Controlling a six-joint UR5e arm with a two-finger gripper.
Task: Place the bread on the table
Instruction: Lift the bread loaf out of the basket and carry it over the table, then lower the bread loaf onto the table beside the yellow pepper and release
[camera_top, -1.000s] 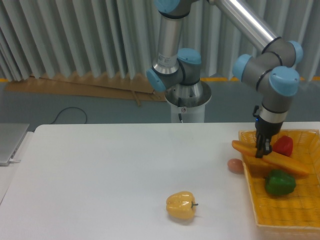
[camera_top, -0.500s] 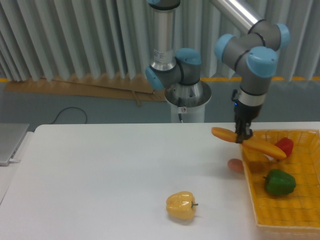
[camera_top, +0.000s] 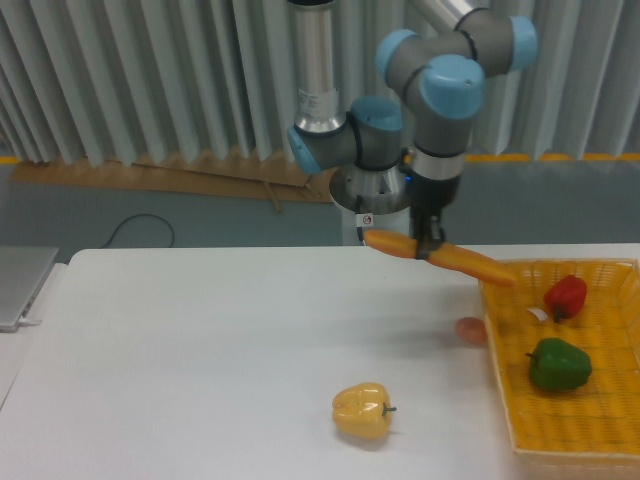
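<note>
We see the fingers (camera_top: 430, 243) clenched on the bread (camera_top: 440, 257), gripping it near its middle and holding it in the air above the table (camera_top: 200, 340). The loaf tilts, its far end higher and its other end dipping toward the yellow basket (camera_top: 600, 440), just reaching the basket's near corner. We take the basket as our landmark: it sits at the table's edge, and inside it we find a red pepper (camera_top: 565, 296) toward the back and a green pepper (camera_top: 559, 364) in front of it. Just beside the basket's outer wall, on the table, rests a small pinkish ball (camera_top: 470, 330), below the hanging bread. Well apart from the basket, nearer the table's front, lies a yellow pepper (camera_top: 362, 411).
</note>
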